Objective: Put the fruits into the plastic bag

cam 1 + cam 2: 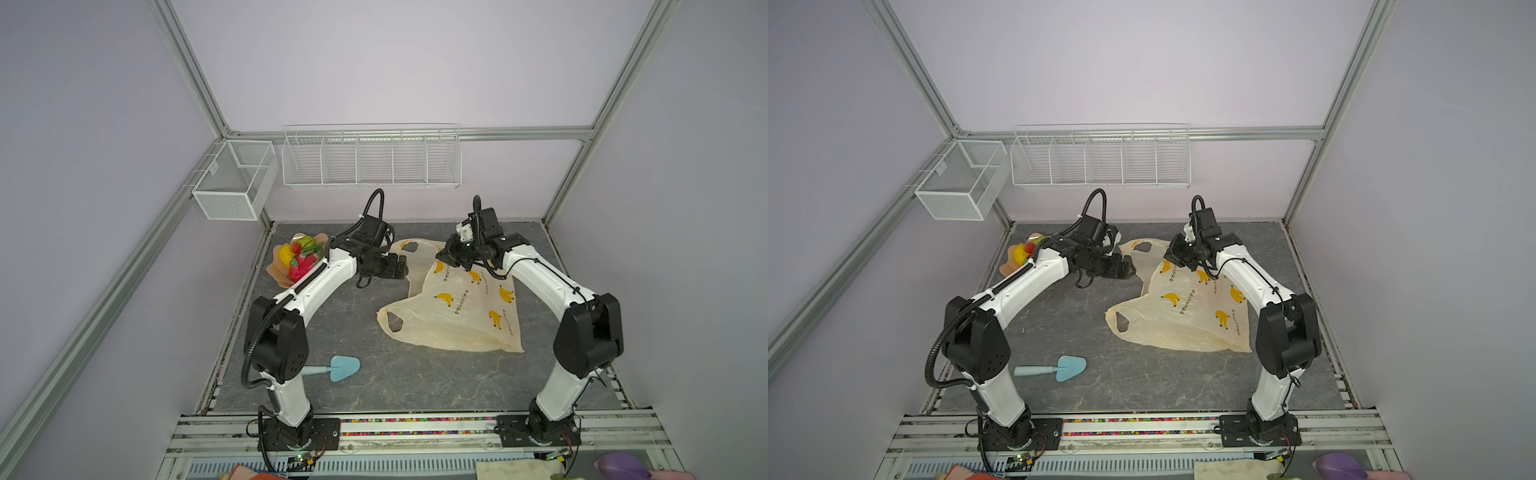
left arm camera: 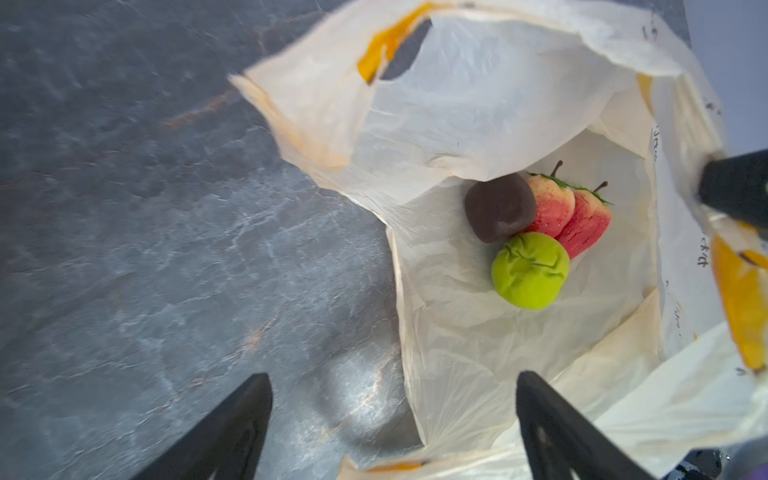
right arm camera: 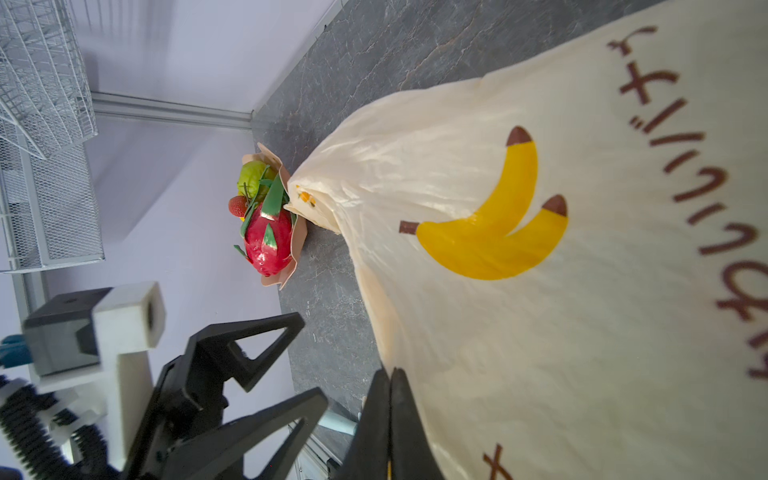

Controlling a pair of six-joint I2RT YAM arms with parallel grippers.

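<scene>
The plastic bag (image 1: 457,316) lies on the dark table, cream with yellow banana prints. My right gripper (image 1: 444,258) is shut on its upper edge and holds the mouth up; the pinch shows in the right wrist view (image 3: 390,374). Inside the bag lie a dark brown piece (image 2: 498,208), two strawberries (image 2: 555,208) and a green fruit (image 2: 530,270). My left gripper (image 2: 392,386) is open and empty at the bag's mouth (image 1: 402,268). More fruits (image 1: 299,253) sit in a dish at the back left, among them a dragon fruit (image 3: 268,237).
The peach scalloped dish (image 1: 275,272) stands near the left wall, partly behind my left arm. A light blue scoop (image 1: 343,368) lies at the front left. White wire baskets (image 1: 370,158) hang on the back wall, and another (image 1: 232,183) on the left frame.
</scene>
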